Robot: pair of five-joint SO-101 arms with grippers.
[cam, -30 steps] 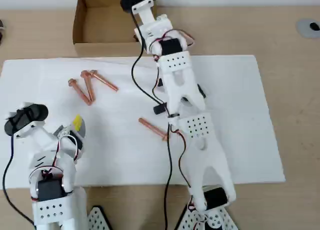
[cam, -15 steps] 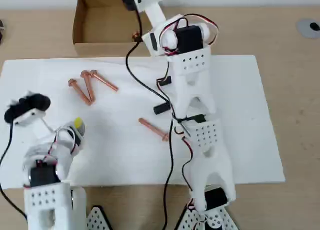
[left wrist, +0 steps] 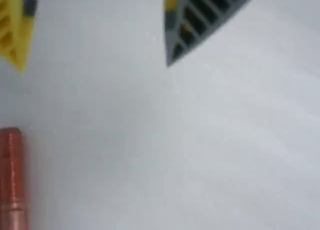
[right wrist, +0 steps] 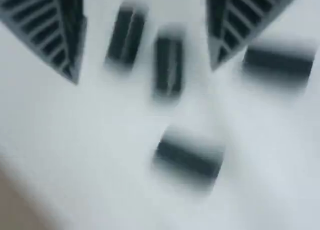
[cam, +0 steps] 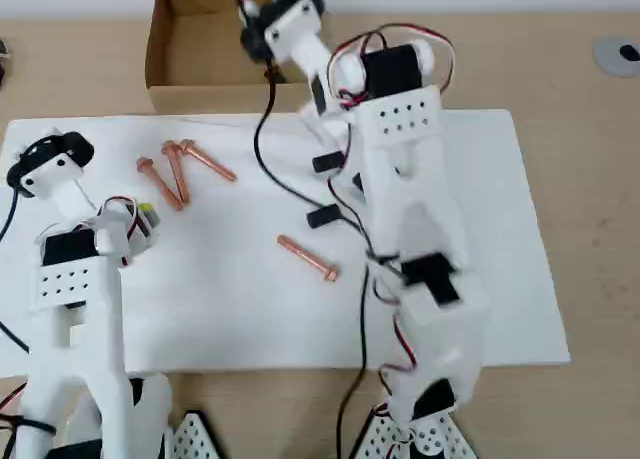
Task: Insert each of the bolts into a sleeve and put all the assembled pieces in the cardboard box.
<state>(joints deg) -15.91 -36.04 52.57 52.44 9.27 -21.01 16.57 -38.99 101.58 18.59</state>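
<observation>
On the white sheet (cam: pixel 230 309), three copper bolts (cam: pixel 178 169) lie close together at the back left, and a fourth bolt (cam: pixel 307 257) lies alone in the middle. Black sleeves (cam: pixel 322 216) lie beside the right arm (cam: pixel 400 129). The right gripper (right wrist: pixel 145 69) hangs open above several sleeves (right wrist: pixel 187 157) and holds nothing. The left gripper (cam: pixel 143 222), with yellow tips, is just in front of the three bolts. It is open (left wrist: pixel 94 63) over bare sheet, with one bolt's end (left wrist: pixel 11 175) close by. The cardboard box (cam: pixel 160 49) stands beyond the sheet's far edge.
The right arm's links and cables cover the middle right of the sheet and partly hide the sleeves. Bare wooden table (cam: pixel 580 159) surrounds the sheet. A grey round fitting (cam: pixel 615 54) sits at the far right.
The right arm has drawn back from the box edge and now hangs over the sleeves. The left arm has stretched away from the front edge toward the three bolts.
</observation>
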